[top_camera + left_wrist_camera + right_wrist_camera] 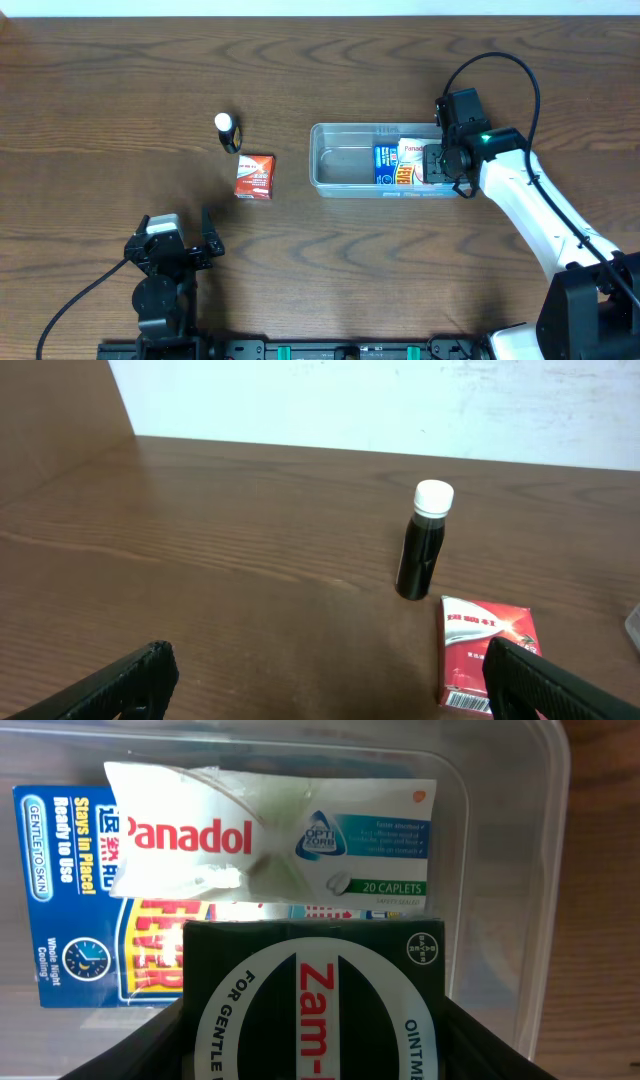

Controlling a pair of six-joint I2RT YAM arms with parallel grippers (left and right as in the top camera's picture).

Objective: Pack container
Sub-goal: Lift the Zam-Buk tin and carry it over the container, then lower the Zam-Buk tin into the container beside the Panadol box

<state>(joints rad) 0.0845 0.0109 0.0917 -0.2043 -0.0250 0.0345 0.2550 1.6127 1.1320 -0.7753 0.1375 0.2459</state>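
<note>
The clear container (330, 188) lies right of the table's middle. Inside its right end are a blue box (385, 163) and a white Panadol box (413, 151). My right gripper (441, 164) hovers over that end, shut on a dark Zam-Buk box (315, 990). In the right wrist view this box is held between the fingers (480, 1045) just in front of the Panadol box (270, 840) and over the blue box (60, 900), inside the container wall (525, 870). My left gripper (176, 236) rests open near the front left, holding nothing (325, 680).
A red box (255, 176) lies flat left of the container, with a small dark bottle with a white cap (228, 131) standing just behind it. Both appear ahead of the left fingers, the bottle (424, 540) and the red box (487, 650).
</note>
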